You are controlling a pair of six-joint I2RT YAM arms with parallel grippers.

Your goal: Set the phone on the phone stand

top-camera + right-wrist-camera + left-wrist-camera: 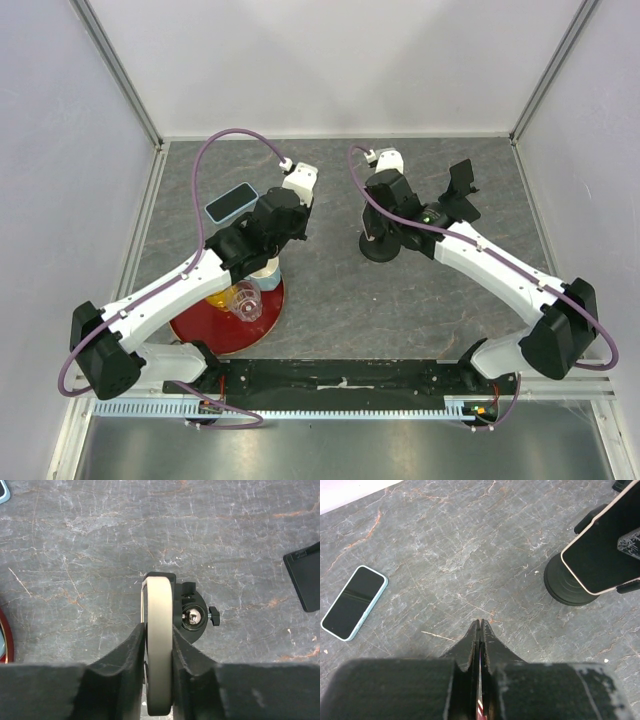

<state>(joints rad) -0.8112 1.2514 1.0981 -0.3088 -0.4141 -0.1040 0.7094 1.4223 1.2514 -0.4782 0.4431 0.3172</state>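
A phone in a beige case [602, 550] stands upright against the black phone stand [565, 582], its screen facing the left wrist camera. My right gripper [159, 626] is opening around the phone's beige edge [159, 645] from above, one finger on each side. The stand's ball joint [192, 617] shows just behind it. From above, the right gripper [385, 215] covers the phone over the stand's round base [380, 250]. A second phone in a light blue case [230, 203] lies flat at the back left. My left gripper [480, 622] hovers between the two, shut and empty.
A red plate [200, 335] with a clear cup [245, 298] and other items sits under the left arm. A black folding holder [462, 190] stands to the right of the phone stand. Grey walls enclose the table on three sides.
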